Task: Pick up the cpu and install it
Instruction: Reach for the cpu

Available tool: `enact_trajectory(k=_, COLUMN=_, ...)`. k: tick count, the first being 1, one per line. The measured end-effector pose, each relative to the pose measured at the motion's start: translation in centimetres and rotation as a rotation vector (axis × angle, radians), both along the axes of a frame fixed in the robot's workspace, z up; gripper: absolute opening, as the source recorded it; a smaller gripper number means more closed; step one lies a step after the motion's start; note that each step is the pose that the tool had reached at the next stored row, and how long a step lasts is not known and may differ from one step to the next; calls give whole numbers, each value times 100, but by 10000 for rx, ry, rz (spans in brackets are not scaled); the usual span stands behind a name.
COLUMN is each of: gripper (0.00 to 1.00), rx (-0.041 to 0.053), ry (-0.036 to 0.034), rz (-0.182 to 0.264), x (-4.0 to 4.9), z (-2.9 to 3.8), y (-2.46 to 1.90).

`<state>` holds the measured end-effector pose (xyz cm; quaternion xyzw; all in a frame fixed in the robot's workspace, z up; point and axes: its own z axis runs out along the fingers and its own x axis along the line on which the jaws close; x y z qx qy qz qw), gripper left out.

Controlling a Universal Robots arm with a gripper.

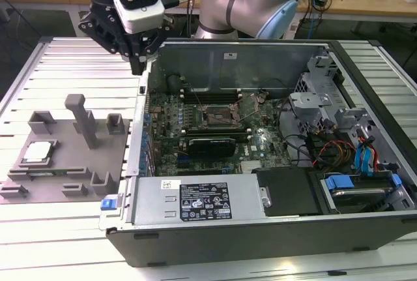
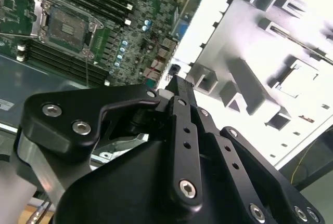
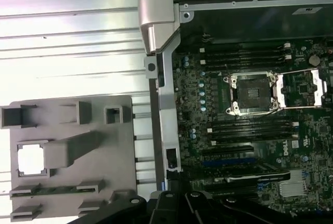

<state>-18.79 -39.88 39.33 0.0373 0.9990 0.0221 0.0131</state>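
Hovering over the case wall point(image 1: 135, 144), the jaws look clenched and empty; the cpu point(image 1: 38, 152) lies in the fixture point(image 1: 71, 163), well apart.

The arm point(image 1: 260, 0) reaches across, its hand point(image 1: 137, 68) closed tight and pointing straight down.

You are looking at a white rectangular label point(image 1: 202, 206) lying on the grey metal power-supply box point(image 1: 146, 199), at the near side of the open black computer case point(image 1: 260, 242); its black print is showing too small to make out. A small white sticker point(image 1: 229, 55) is sitting on the case's far inner wall, equally unreadable. White lettering point(image 3: 303, 143) is running along the green motherboard point(image 3: 190, 104).
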Motion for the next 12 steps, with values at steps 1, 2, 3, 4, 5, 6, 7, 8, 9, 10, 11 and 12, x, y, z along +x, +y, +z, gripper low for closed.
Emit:
enact_trajectory(k=1, gripper=11, rx=0, ry=-1, rz=0, x=-20, z=0, y=0)
enact_trajectory(k=2, gripper=11, rx=-1, ry=0, rz=-1, x=-38, z=0, y=0)
enact_trajectory(k=3, gripper=11, rx=-1, ry=-1, rz=-2, x=-70, z=0, y=0)
enact_trajectory(k=4, gripper=11, rx=0, ry=-3, rz=-2, x=-109, z=0, y=1)
enact_trajectory(k=5, gripper=11, rx=-1, ry=-3, rz=0, x=-143, z=0, y=1)
enact_trajectory(k=6, gripper=11, rx=-1, ry=-4, rz=-1, x=-163, z=0, y=1)
enact_trajectory(k=7, gripper=11, rx=0, ry=-5, rz=0, x=-187, z=0, y=1)
enact_trajectory(k=8, gripper=11, rx=0, ry=-6, rz=0, x=-209, z=0, y=1)
enact_trajectory(k=9, gripper=11, rx=-1, ry=-7, rz=-1, x=-240, z=0, y=1)
enact_trajectory(k=10, gripper=11, rx=0, ry=-8, rz=-2, x=-262, z=0, y=1)
enact_trajectory(k=11, gripper=11, rx=-1, ry=-9, rz=-2, x=-310, z=0, y=1)
enact_trajectory(k=12, gripper=11, rx=-1, ry=-10, rz=0, x=-355, z=0, y=1)
